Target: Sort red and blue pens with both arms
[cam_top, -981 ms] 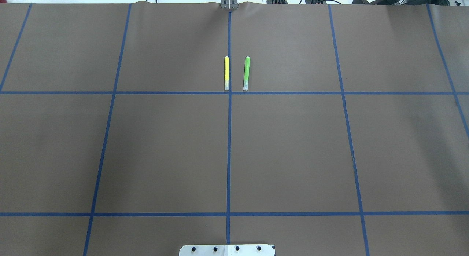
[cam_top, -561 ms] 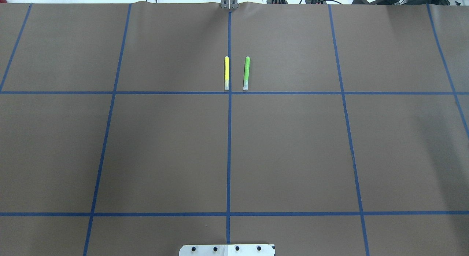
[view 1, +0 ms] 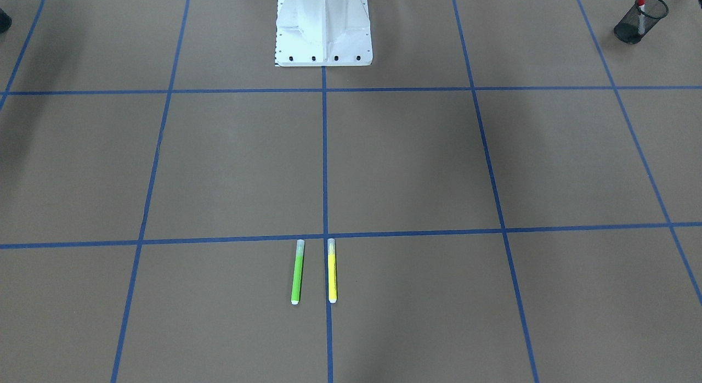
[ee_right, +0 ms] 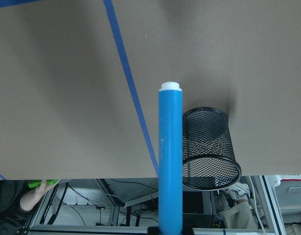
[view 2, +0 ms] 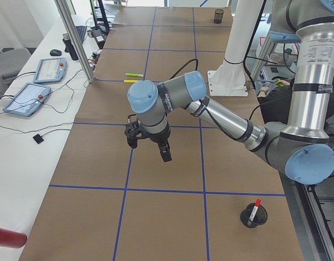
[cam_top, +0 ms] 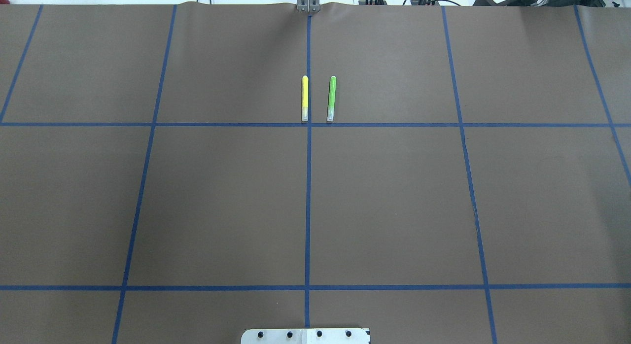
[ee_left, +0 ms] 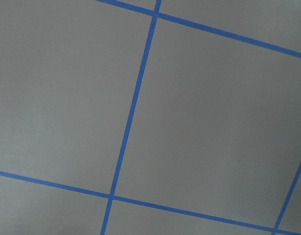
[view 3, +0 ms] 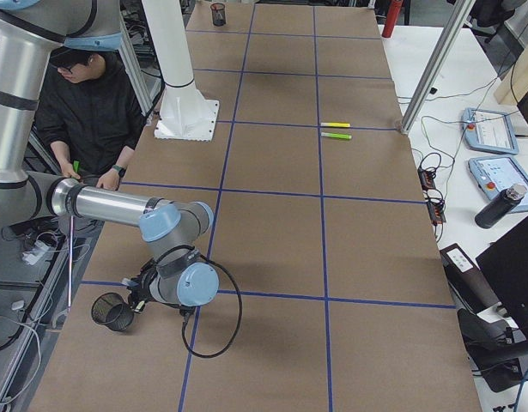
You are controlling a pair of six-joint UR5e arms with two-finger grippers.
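Note:
The blue pen (ee_right: pixel 170 156) stands straight up from the bottom edge of the right wrist view, white tip on top, with my right gripper (view 3: pixel 136 294) shut on its lower end. A black mesh cup (ee_right: pixel 209 149) sits just right of it on the table. The red-capped marker (view 2: pixel 255 209) stands inside another mesh cup (view 2: pixel 252 216) at the table's left end. My left gripper (view 2: pixel 150 144) hangs over bare paper away from that cup. It is wide open. Neither gripper shows in the overhead view.
A yellow pen (cam_top: pixel 304 98) and a green pen (cam_top: pixel 332 98) lie side by side at the table's far middle. The white robot base (view 1: pixel 323 26) stands at the near edge. A person (view 3: pixel 88 112) sits beside the table, behind the right arm.

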